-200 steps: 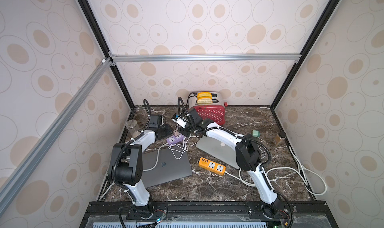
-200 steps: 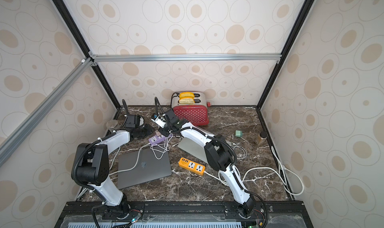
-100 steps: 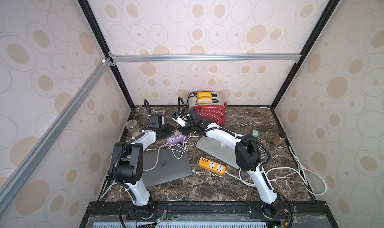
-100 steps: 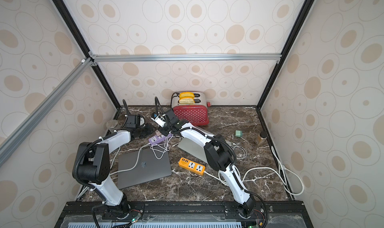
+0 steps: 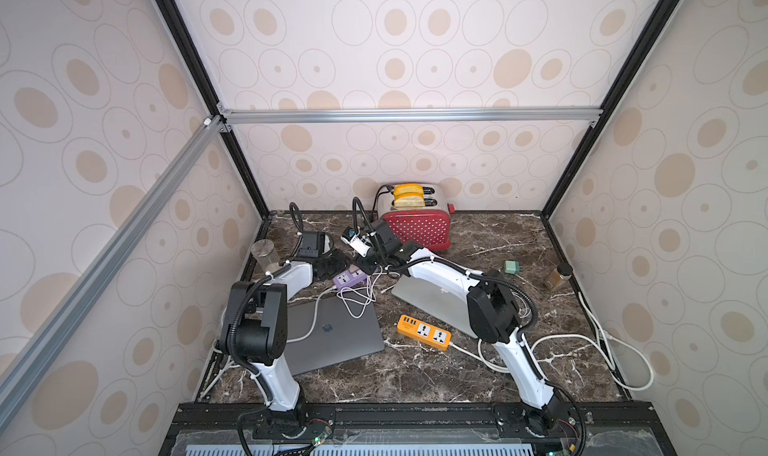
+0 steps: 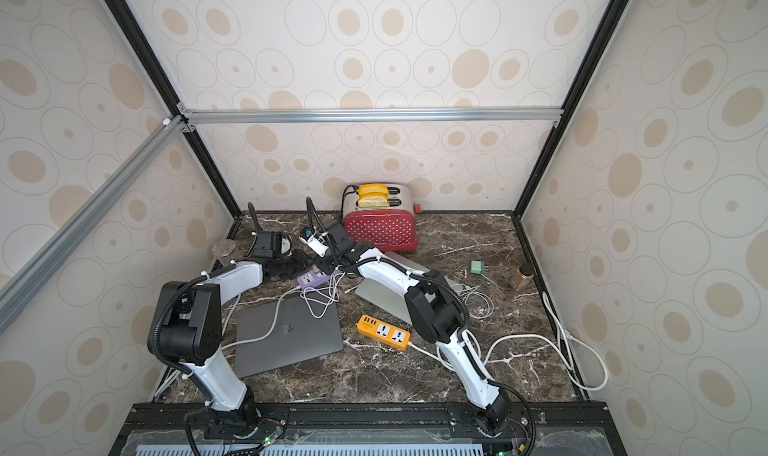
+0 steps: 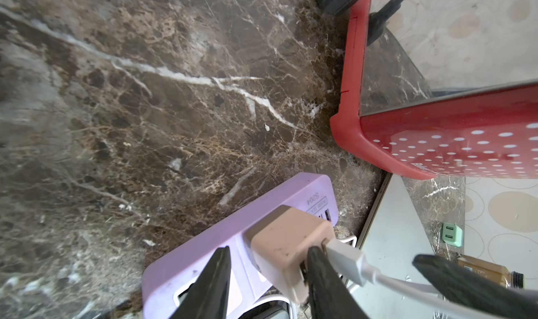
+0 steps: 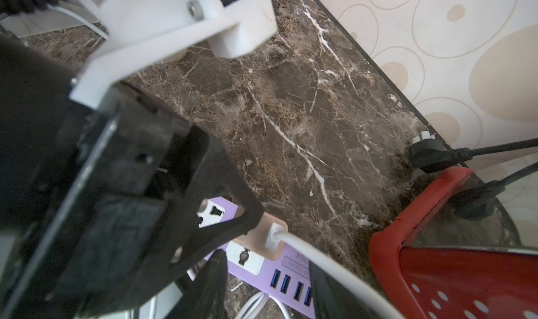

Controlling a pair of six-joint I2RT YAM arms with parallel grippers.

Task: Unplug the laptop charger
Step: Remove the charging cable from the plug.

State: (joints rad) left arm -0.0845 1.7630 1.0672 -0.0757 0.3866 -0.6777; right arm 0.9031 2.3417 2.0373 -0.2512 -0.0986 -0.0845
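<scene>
Currently the plugged-in laptop charger (image 7: 286, 243) sits between jaws of the left gripper (image 7: 267, 250).

Dark brown marble counter (image 5: 478, 370) veined white, red toaster (image 5: 415, 231) with white polka dots, lilac power strip (image 7: 262, 204) near toaster, beige charger (image 7: 285, 239), white cable (image 7: 349, 262), orange power strip (image 5: 424, 335), dark grey laptop (image 5: 340, 337), mint-green adapter (image 5: 512, 267), cream walls (image 5: 415, 58) with tan ovals.

Charger (image 7: 286, 244) in power strip (image 7: 262, 210) — toaster (image 7: 436, 151) behind.
</scene>
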